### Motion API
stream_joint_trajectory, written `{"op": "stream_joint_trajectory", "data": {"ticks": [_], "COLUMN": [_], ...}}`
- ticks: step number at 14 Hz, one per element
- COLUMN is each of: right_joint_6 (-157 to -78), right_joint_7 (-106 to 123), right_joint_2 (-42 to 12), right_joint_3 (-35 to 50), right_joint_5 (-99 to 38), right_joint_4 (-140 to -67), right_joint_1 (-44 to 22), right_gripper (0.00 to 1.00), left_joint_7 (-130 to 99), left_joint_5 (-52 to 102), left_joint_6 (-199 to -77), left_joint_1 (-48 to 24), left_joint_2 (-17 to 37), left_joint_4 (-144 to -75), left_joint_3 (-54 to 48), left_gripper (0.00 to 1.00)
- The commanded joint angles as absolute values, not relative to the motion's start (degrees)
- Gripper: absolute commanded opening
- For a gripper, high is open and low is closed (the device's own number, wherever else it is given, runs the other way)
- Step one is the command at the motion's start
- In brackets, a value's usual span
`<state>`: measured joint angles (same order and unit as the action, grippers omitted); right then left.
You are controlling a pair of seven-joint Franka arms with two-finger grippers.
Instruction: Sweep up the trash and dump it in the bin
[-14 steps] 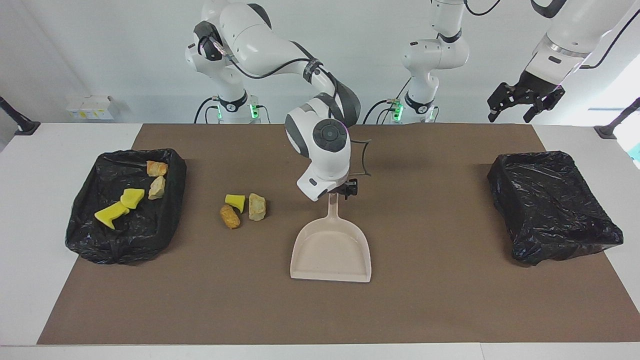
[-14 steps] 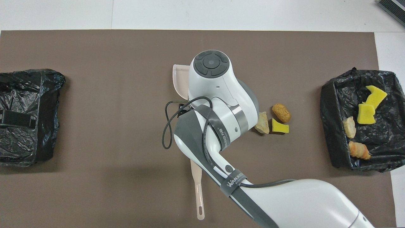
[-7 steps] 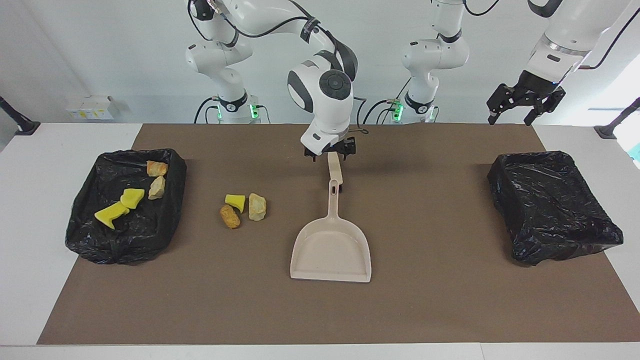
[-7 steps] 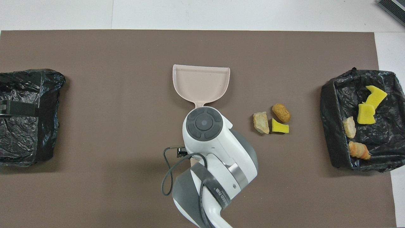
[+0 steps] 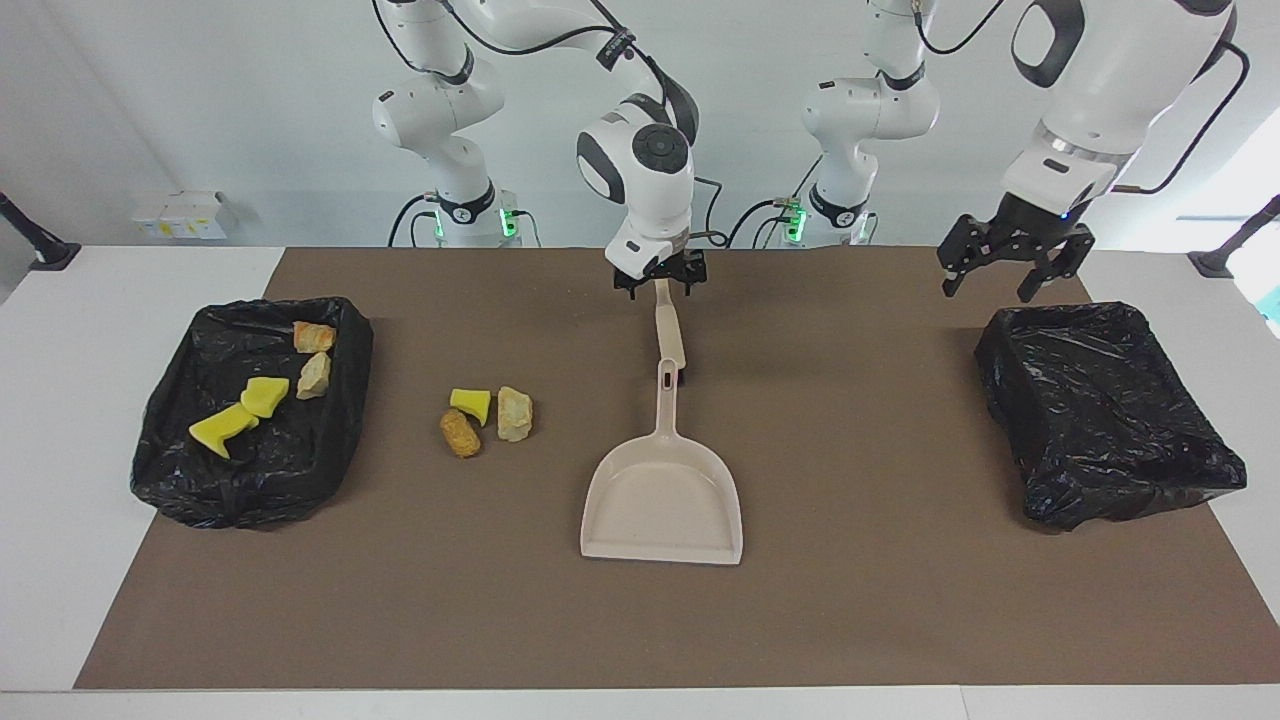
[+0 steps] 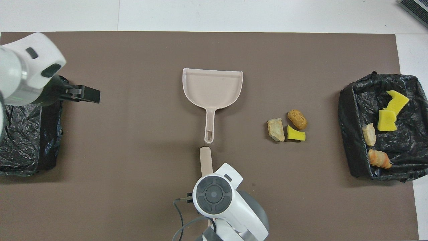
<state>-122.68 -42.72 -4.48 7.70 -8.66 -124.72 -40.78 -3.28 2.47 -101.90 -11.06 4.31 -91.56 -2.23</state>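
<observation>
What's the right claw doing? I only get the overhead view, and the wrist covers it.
Observer: The right claw is open, at the end of the stick nearer the robots. I can't tell if it touches.
Operator: And the other one, is it down low?
Observer: No. The left claw hangs open in the air, above the rim of the bin at the left arm's end.

A white table (brown mat on top) fronts a pale wall.
</observation>
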Motion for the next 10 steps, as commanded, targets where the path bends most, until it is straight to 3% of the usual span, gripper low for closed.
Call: {"op": "stream_joint_trajectory", "data": {"ticks": [1,3,5,6,7,8,10], "right_joint_6": [-124.5,-124.5,-124.1,-124.1,-124.1,-124.0,-123.0], "right_joint_7": [-44.8,-44.6,-44.4,-44.2,-44.3,-44.3,-44.3], "right_joint_2": [-2.7,-2.4,-2.4,-2.5,-2.6,-2.7,-2.6], "right_joint_3": [7.5,7.5,7.5,7.5,7.5,7.5,7.5], "right_joint_5": [-10.0,-10.1,-10.1,-10.1,-10.1,-10.1,-10.1], "right_joint_4": [-127.6,-128.5,-128.5,-128.4,-128.1,-127.9,-127.7], "right_joint_1": [-42.0,-42.1,-42.2,-42.2,-42.2,-42.2,-42.2], "right_gripper": [0.95,0.79,0.56,0.38,0.12,0.0,0.0], "left_joint_7": [-6.5,-6.9,-11.0,-15.5,-21.0,-22.6,-23.1], "left_joint_5": [1.3,1.2,0.6,0.6,0.5,0.8,1.1], "left_joint_6": [-104.4,-104.9,-107.0,-108.2,-111.3,-114.9,-116.8], "left_joint_1": [-15.7,-19.0,-21.9,-23.5,-26.3,-27.4,-29.1], "left_joint_2": [8.6,11.9,16.4,19.0,21.9,23.1,24.7], "left_joint_4": [-87.8,-87.5,-84.4,-82.9,-82.1,-82.4,-82.6], "left_joint_3": [-1.5,-1.5,-1.5,-1.5,-1.5,-1.6,-1.8], "left_gripper": [1.0,1.0,1.0,1.0,1.0,1.0,1.0]}}
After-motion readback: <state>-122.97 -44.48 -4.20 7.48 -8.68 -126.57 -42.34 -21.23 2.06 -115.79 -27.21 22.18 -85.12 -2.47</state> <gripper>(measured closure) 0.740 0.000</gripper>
